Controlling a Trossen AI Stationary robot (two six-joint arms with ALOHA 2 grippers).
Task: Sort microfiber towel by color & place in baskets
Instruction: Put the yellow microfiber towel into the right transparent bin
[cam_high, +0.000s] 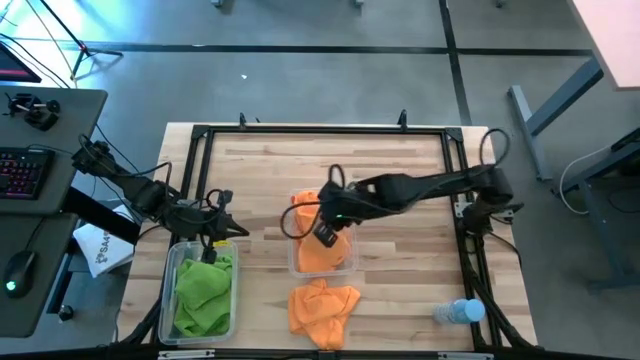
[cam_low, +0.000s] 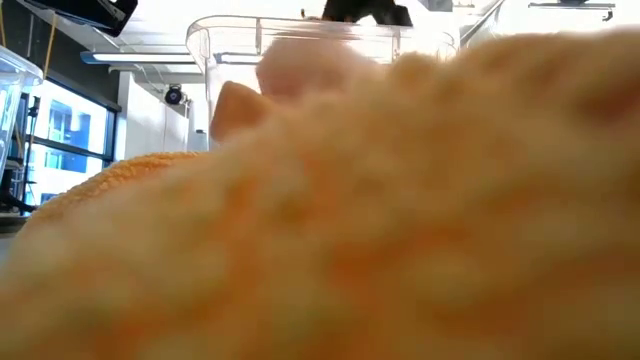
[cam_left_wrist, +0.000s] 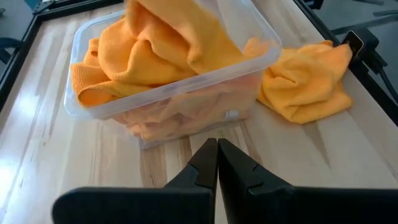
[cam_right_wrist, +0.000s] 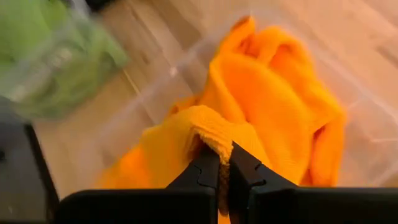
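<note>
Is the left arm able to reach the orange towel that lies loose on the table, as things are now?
Probably yes. The left gripper is shut and empty beside the green bin, and the loose orange towel lies on bare table in front of the orange bin. Nothing blocks the path; the right gripper is busy over that bin.

Green towels (cam_high: 203, 290) in clear bin (cam_high: 176, 262); orange towels (cam_high: 322, 250), (cam_high: 322, 308); pale wood table (cam_high: 400, 185); black tools (cam_left_wrist: 217, 163).

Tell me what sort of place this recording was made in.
Probably a robotics lab or workshop: a framed wooden table on grey concrete floor, beside a desk with keyboard and mouse.
</note>
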